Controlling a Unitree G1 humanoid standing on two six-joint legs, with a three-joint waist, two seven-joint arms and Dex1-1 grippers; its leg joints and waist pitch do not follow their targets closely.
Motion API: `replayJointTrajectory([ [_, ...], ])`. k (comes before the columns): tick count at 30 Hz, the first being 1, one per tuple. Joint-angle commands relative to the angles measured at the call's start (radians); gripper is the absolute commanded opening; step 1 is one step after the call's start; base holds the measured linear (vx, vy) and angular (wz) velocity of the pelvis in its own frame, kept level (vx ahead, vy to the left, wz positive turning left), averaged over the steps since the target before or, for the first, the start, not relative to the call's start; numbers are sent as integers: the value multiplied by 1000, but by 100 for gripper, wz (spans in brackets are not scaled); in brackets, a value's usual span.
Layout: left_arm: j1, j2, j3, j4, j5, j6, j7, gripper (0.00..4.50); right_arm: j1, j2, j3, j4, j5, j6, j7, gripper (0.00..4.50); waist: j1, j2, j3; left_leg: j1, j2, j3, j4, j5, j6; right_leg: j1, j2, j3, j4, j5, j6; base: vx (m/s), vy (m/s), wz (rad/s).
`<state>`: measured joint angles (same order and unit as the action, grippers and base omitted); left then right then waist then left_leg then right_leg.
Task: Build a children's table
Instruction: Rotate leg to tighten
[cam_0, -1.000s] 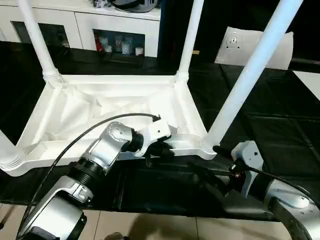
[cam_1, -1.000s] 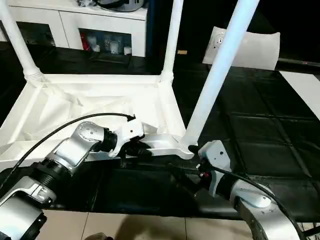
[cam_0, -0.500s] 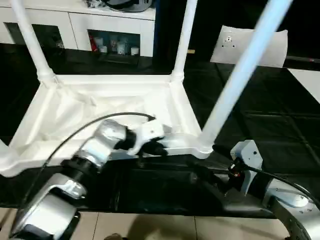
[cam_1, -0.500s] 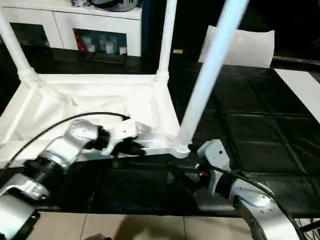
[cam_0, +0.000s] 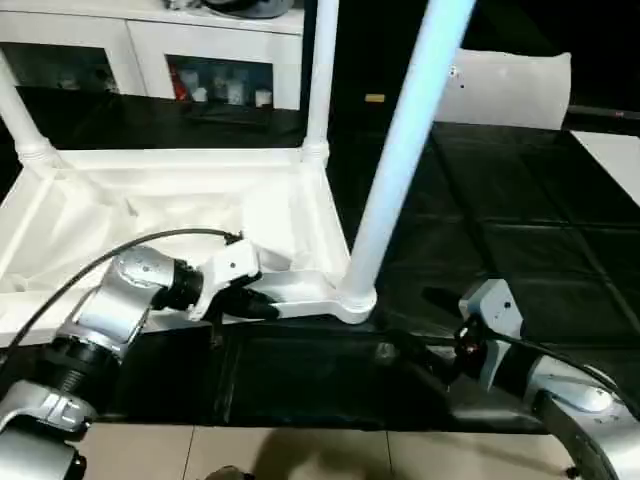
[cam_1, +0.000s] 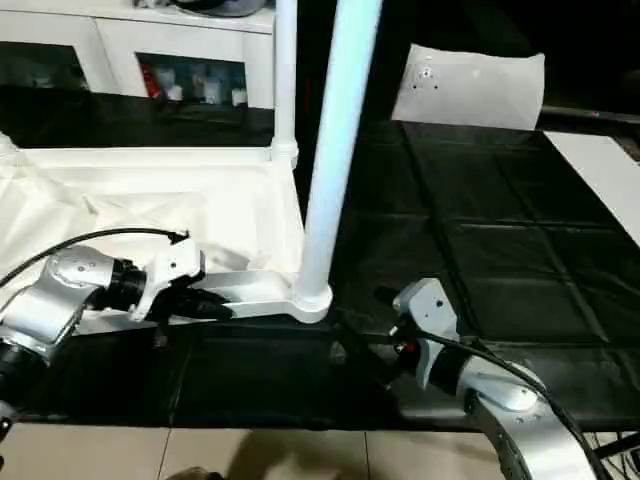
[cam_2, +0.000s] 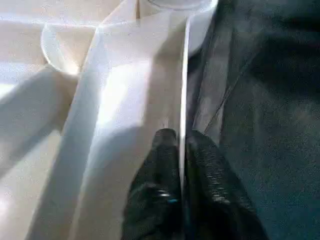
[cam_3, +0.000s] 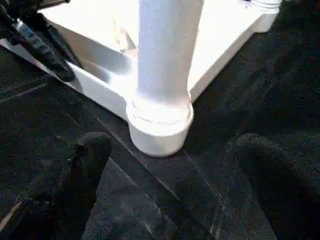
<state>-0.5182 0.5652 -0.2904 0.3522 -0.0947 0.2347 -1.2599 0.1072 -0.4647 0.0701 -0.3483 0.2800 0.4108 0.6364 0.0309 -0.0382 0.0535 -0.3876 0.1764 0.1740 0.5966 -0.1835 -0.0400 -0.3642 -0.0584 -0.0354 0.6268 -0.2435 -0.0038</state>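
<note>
Evidently sliding the inverted tabletop (cam_0: 190, 200), the left gripper (cam_2: 181, 142) pinches its near rim; the right gripper (cam_3: 170, 150) gapes wide beside the corner leg (cam_0: 395, 160).

Glossy white plastic tabletop (cam_0: 180, 190)

Tabletop (cam_0: 150, 215) inverted on mat (cam_0: 500, 230); cabinet (cam_0: 150, 60) behind.

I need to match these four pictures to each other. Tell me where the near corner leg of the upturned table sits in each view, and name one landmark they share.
Left eye view: near corner leg rises right of centre.
Right eye view: the leg stands at centre.
Left wrist view: I cannot make out the leg; its round socket is cut by the top edge.
Right wrist view: the leg stands centre, between the right gripper's fingers.
Shared landmark: the tabletop rim pinched by the left gripper.
</note>
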Motion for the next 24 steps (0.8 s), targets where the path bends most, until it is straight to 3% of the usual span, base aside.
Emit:
replayJointTrajectory([
  [1, -22, -8, 10, -20, -6, -29, 14, 74, -13, -7, 0, 2, -5, -10, 7, 450, 4, 11, -53, 30, 62, -17, -75, -163, 24, 27, -85, 46, -69, 0, -253, 0, 0, 0],
  [3, -28, -26, 14, -11, 5, -39, 39, 99, -16, -8, 0, 1, -4, -9, 8, 450, 9, 11, -54, 31, 61, -16, -73, -164, 23, 28, -87, 47, -69, -7, -242, 0, 0, 0],
  [12, -38, -92, -24, 24, 21, -10, 69, 99, -33, -4, 14, 9, -12, -14, 7, 450, 16, 6, -57, 29, 60, -18, -72, -153, 20, 30, -86, 46, -69, -17, -225, 0, 0, 0],
  [24, -73, -144, -51, 141, 81, -60, 129, 99, -48, -6, 26, 23, -21, -22, 11, 450, 20, 3, -57, 28, 60, -18, -70, -144, 34, 30, -87, 45, -71, -15, -223, 0, 0, 0],
])
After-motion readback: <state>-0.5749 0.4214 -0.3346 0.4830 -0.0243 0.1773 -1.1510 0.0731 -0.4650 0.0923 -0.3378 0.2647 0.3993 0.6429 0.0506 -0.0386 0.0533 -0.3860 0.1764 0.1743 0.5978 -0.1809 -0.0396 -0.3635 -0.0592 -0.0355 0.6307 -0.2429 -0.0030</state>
